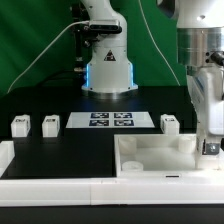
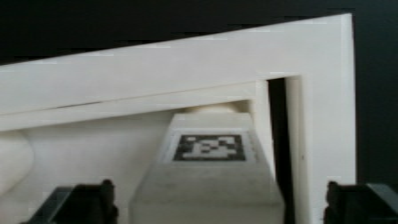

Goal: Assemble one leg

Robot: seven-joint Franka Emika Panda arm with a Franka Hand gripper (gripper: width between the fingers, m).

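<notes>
Gripper [image 2: 217, 200] stands open, both fingertips visible in the wrist view with a leg between them and nothing held. The leg is within the gap, tag face toward the camera, apparently resting inside the large white tray-like part [image 2: 160, 75] by its raised rim. Its long axis cannot be told from this view. In the exterior view the gripper [image 1: 209, 148] hangs low over that tray part [image 1: 150, 158]. Further out, three more legs [image 1: 20, 124] [image 1: 50, 123] [image 1: 169, 122] sit on the counter [image 1: 60, 150] either side of the marker board [image 1: 111, 121], well apart from the gripper.
</notes>
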